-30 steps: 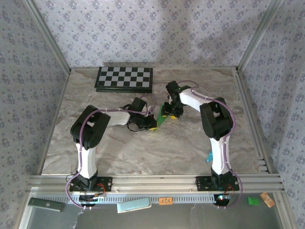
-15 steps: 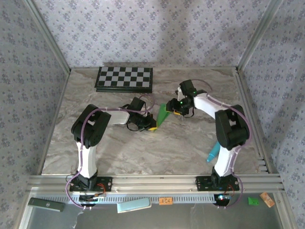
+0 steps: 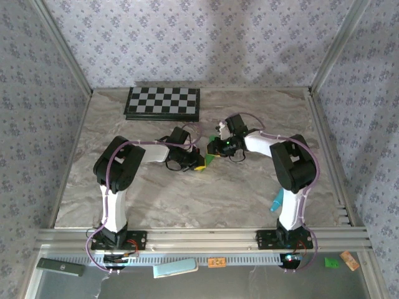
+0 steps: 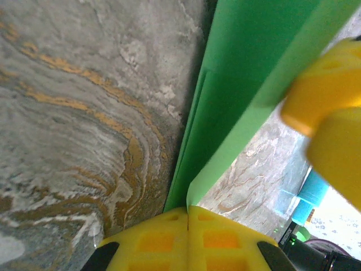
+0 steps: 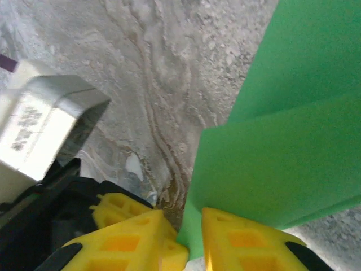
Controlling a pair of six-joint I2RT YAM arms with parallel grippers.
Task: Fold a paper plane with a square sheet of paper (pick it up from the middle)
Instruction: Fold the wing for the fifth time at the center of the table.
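so the bright green sheet of paper (image 3: 210, 158) is folded over on itself, you can see stacked layers and a long straight fold edge in the left wrist view (image 4: 242, 68), and an upper flap lying over a lower layer in the right wrist view (image 5: 282, 152). It sits roughly mid-desk, a bit toward the far side, between both arms. The left end effector (image 3: 199, 164) has its yellow pads pressed flat together right where the paper's narrow end runs in (image 4: 188, 213), so it's clamped on the paper. The right end effector (image 3: 215, 149) comes at it from the other side, just beside the left one. From its own camera the corner of the green paper slips in between the two yellow pads (image 5: 183, 219), which are still partly open, so it's not gripping yet. One of the right arm's yellow fingers (image 4: 330, 113) shows blurry in the left wrist view, sitting right against the paper's fold edge. The paper looks lifted or tilted off the grey-and-tan marbled desk (image 3: 156, 193) rather than lying flat, though I can't tell how much. Further out, the black-and-white checkerboard (image 3: 163, 103) lies flat near the back edge, well apart from the paper, and a teal marker (image 3: 276, 201) lies on the desk near the right arm's base.
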